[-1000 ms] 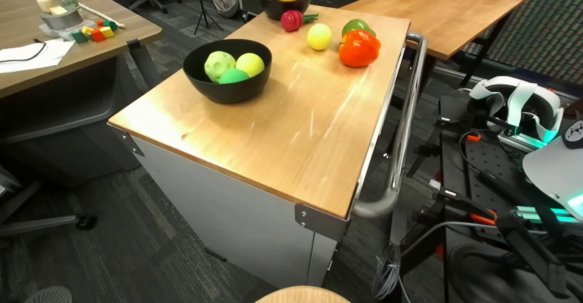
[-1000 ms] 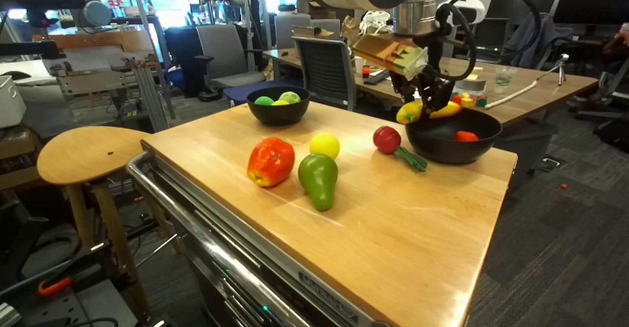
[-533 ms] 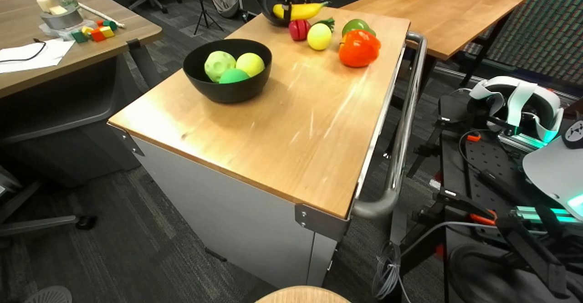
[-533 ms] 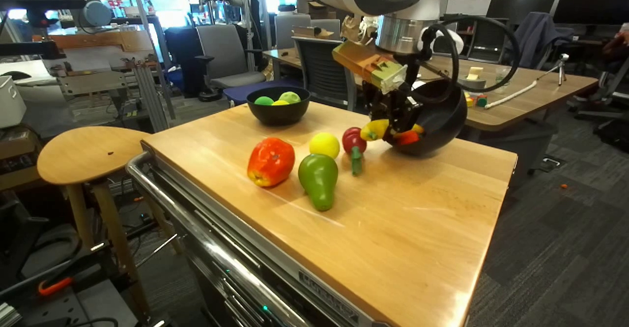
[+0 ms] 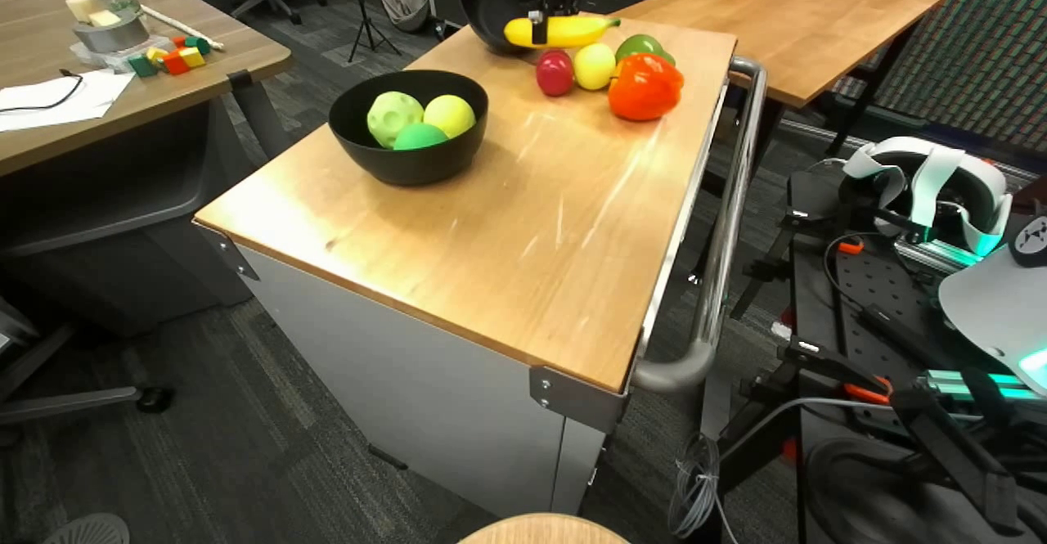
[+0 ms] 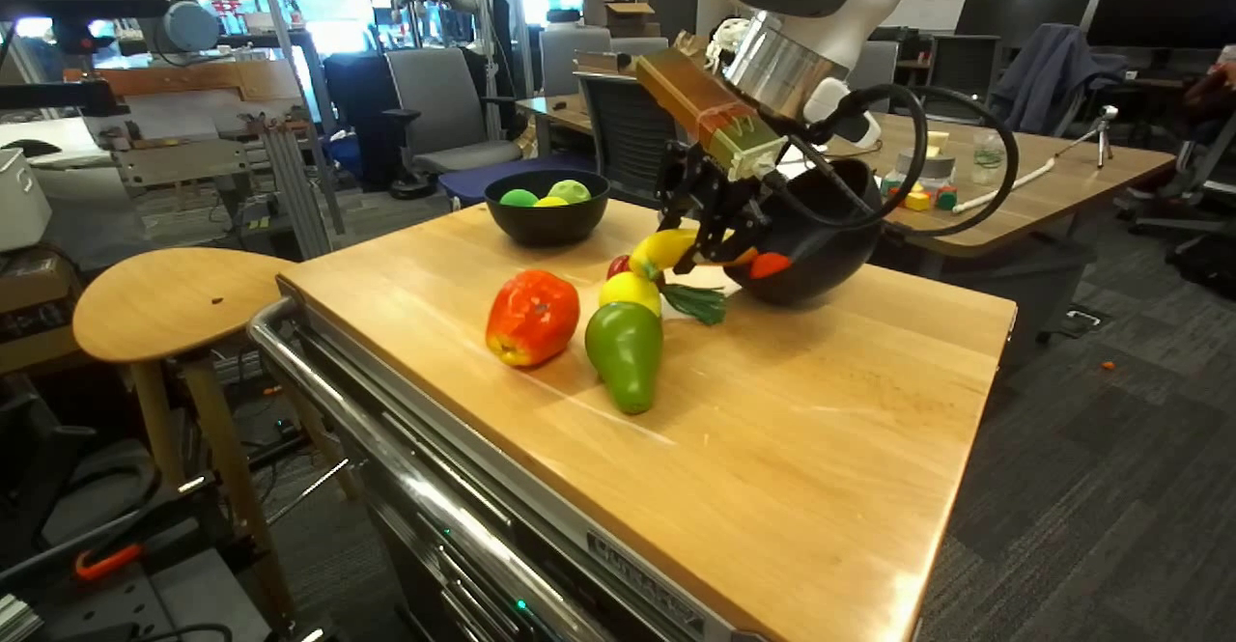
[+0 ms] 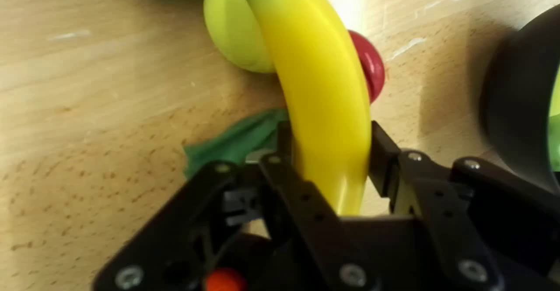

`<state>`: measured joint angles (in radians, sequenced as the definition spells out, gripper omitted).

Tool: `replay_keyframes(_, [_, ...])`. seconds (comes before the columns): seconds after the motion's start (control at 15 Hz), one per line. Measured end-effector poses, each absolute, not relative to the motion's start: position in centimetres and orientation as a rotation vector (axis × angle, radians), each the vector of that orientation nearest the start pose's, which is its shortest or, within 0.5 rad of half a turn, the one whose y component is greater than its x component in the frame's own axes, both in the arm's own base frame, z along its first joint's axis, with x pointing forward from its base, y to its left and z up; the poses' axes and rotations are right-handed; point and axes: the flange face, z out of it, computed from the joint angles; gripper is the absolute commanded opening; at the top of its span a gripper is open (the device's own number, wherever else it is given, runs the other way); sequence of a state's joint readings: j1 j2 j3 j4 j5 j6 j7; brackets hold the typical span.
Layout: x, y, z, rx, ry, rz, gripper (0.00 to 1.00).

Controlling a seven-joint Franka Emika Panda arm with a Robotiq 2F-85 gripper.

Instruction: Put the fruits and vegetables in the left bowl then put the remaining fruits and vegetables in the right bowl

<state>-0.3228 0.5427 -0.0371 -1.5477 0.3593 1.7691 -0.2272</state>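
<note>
- Clamping one banana (image 7: 319,72) in the one gripper (image 7: 331,151), jaws spread part way by its thickness, two fingers (image 7: 383,162) pressed against its sides
- Pointing the banana's stem end out ahead of the jaws, over the one table (image 5: 507,241); back end close to the mouth of a tilted bowl (image 6: 821,267), inside or outside hard to tell
- Under the banana, just ahead of the jaws: one red radish (image 5: 555,73) with one tuft of green leaves (image 6: 697,303), on the table, partly covered in the wrist view
- Next to the radish, also ahead of the jaws: one loose yellow ball (image 6: 630,293), partly behind the banana in the wrist view
- Farther ahead of the jaws: one green avocado (image 6: 626,352) just beside that ball, and one red-orange bell pepper (image 6: 533,319) near the avocado
- Two bowls altogether, both black; just behind the jaws, the tilted bowl, with one small red piece (image 6: 770,265) at its low side
- Off to one side of the jaws, well apart: one upright bowl (image 5: 409,165) with three balls inside, one pale green ball (image 5: 395,119), one second yellow ball (image 5: 449,114), one bright green ball (image 5: 420,137)
</note>
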Motion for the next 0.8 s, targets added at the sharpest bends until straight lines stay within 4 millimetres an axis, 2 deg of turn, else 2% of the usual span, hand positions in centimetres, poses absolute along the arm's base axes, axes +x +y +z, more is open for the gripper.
replay_keyframes(0.53, [63.6, -21.4, 34.2, -2.676, 0.363, 0.240, 0.17])
replay_keyframes(0.8, [63.9, -22.7, 36.3, -2.666, 0.391, 0.157, 0.17])
